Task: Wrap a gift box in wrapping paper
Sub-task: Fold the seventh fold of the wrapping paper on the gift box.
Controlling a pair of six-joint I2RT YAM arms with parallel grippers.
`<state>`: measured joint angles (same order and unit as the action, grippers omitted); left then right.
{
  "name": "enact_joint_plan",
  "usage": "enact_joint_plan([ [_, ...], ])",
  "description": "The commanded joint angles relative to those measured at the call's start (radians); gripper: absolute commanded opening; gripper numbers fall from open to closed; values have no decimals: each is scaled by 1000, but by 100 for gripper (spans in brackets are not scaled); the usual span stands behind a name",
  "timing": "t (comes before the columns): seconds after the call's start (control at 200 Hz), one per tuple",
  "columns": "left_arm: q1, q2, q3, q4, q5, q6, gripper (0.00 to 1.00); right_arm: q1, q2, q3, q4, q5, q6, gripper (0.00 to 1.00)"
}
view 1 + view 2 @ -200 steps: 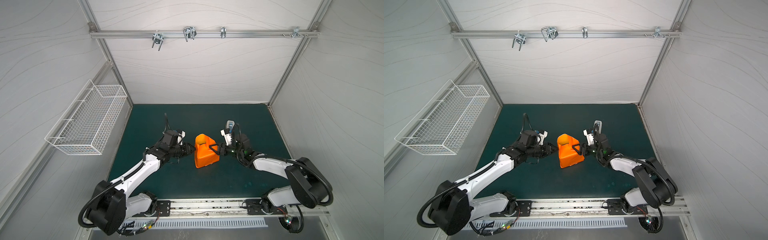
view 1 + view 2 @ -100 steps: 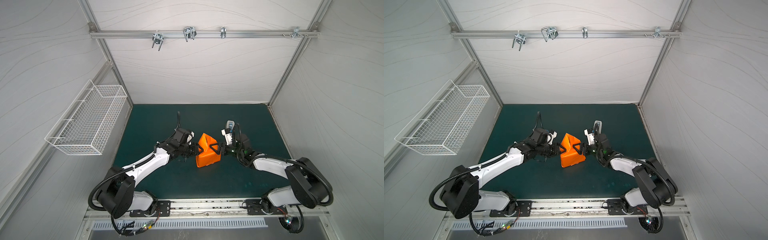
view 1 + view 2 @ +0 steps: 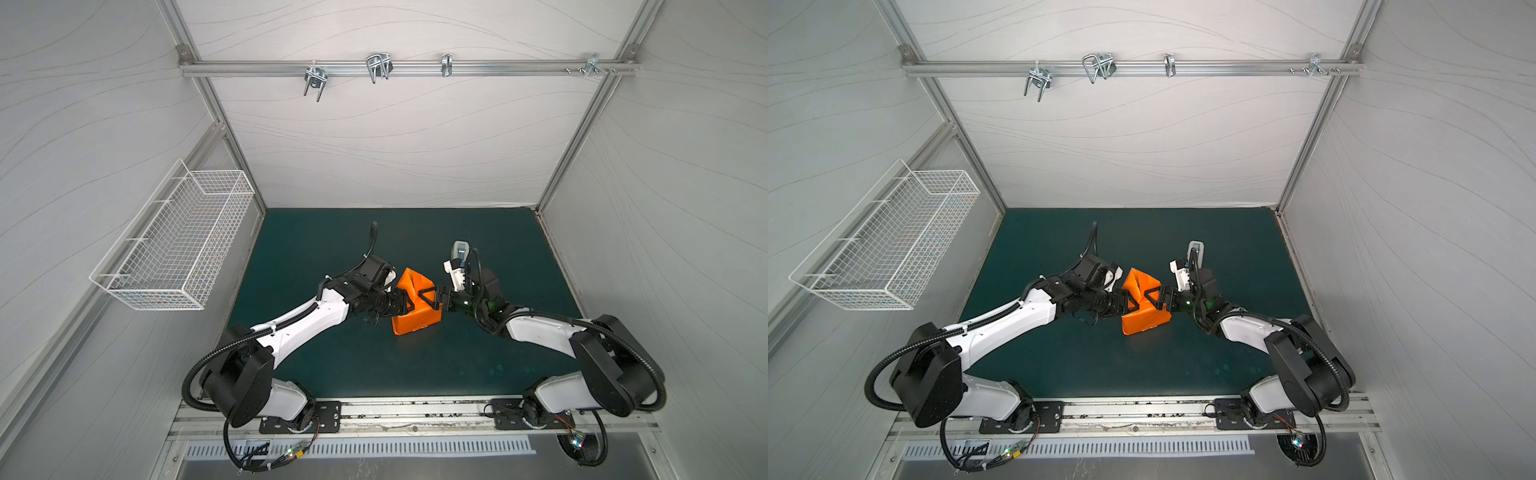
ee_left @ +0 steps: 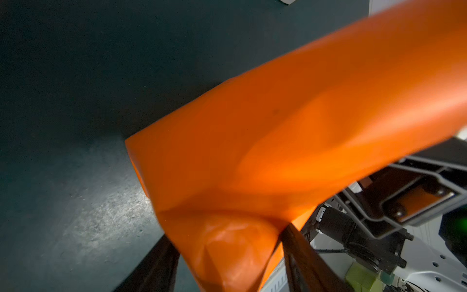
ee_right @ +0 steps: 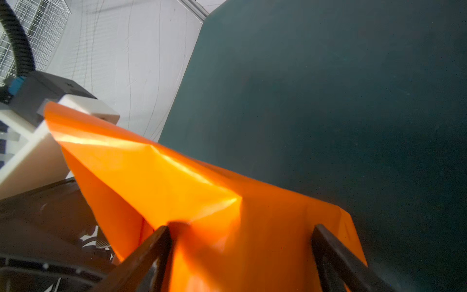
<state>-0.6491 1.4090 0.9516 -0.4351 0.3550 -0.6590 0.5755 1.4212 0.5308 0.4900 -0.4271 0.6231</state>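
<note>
On the green mat [image 3: 332, 357] the wrapping paper [image 3: 415, 322] lies folded over the gift box, hiding it. The left gripper [image 3: 405, 302] and right gripper [image 3: 424, 298] straddle it from opposite sides, jaws spread. Just beyond the right wrist stands a white tape dispenser [image 3: 460, 249] — farther off, a wire basket [image 3: 178, 245] hangs on the left wall.

A robotics lab test cell: white panel walls [image 3: 374, 145] on aluminium framing [image 3: 581, 137] enclose a dark green mat [image 3: 374, 365]; a wire basket [image 3: 174, 245] hangs left of the mat, a hook rail [image 3: 415, 71] above its far edge.
</note>
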Motion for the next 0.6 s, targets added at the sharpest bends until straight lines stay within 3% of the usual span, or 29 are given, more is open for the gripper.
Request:
enact_joint_plan([
  [0.0, -9, 37, -21, 4, -25, -15, 63, -11, -1, -27, -46, -45, 28, 89],
  [0.37, -8, 60, -33, 4, -24, -46, 62, -42, -7, -94, 148, -141, 53, 99],
  [0.595, -10, 64, -45, 9, -24, -52, 62, -34, 8, -33, 96, -158, 37, 99],
])
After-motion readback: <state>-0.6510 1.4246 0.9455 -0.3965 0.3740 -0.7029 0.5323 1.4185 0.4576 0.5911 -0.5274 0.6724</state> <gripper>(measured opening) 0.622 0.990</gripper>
